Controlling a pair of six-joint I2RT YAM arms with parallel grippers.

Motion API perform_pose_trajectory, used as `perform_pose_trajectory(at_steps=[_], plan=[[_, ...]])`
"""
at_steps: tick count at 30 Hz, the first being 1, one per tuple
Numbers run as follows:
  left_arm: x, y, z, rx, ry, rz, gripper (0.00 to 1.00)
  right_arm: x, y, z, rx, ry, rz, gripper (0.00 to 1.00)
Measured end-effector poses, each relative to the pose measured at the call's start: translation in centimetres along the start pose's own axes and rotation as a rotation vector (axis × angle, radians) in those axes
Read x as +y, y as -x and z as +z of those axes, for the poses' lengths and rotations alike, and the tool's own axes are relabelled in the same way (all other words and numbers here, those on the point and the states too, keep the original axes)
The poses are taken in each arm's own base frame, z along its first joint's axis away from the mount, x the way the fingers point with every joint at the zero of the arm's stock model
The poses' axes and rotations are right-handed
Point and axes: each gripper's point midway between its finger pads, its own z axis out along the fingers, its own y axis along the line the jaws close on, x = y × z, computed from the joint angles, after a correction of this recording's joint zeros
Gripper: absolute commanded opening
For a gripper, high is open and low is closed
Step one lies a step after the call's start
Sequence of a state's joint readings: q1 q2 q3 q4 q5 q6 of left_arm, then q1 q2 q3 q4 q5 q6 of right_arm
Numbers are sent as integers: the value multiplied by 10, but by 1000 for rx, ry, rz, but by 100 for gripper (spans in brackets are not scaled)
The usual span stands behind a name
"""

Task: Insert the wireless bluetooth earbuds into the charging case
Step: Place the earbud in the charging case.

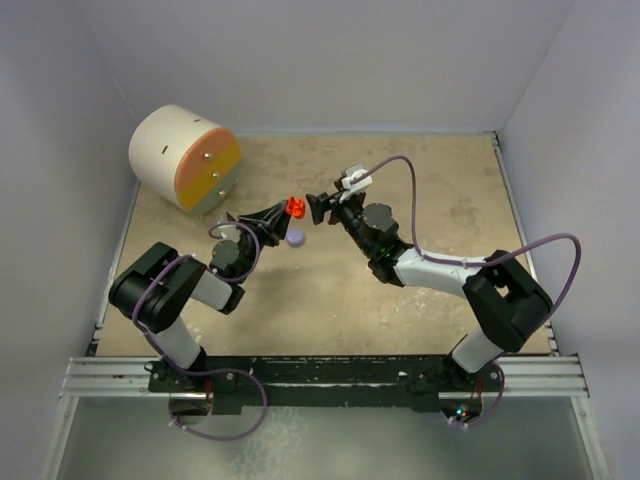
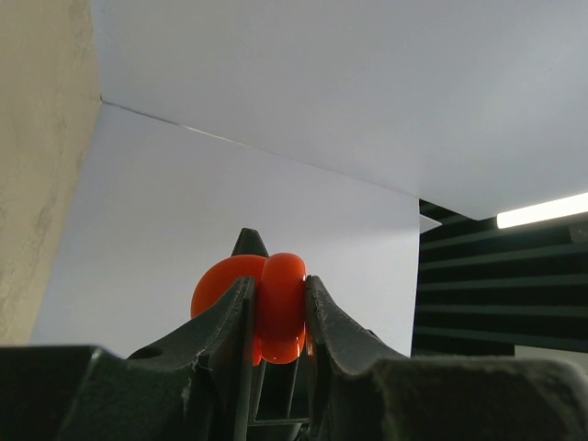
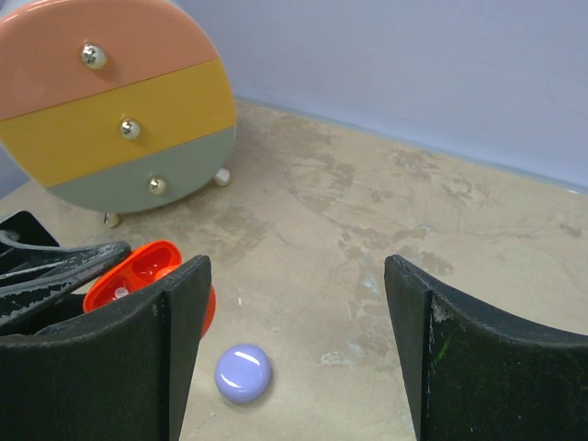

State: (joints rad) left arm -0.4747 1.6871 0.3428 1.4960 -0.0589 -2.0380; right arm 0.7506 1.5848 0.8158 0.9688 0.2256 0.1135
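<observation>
Gripping the red charging case edge-on, the left gripper is clamped tight on it and holds it up off the table. The case's lid stands open toward the right gripper, whose jaws are spread wide and empty, the case just beside one finger. Whether earbuds sit inside, I cannot tell. A lavender disc lies on the table below; a round drawer unit stands farther back
</observation>
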Motion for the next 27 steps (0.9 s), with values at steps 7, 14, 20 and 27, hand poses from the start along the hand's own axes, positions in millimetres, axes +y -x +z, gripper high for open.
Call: perform_pose_trajectory(at_steps=[7,14,20,27], plan=[[1,-2,0,4,2,-1,0,3,0,0,2,19,0,78],[1,-2,0,3,2,-1,0,10,-1,-1,5,60,-1,78],[1,-1,0,3,3,0,0,14,-11,-5,27,88,-4,77],[7,1,0,-5,24,18,0,17,-21,-11,46,111,-7,77]])
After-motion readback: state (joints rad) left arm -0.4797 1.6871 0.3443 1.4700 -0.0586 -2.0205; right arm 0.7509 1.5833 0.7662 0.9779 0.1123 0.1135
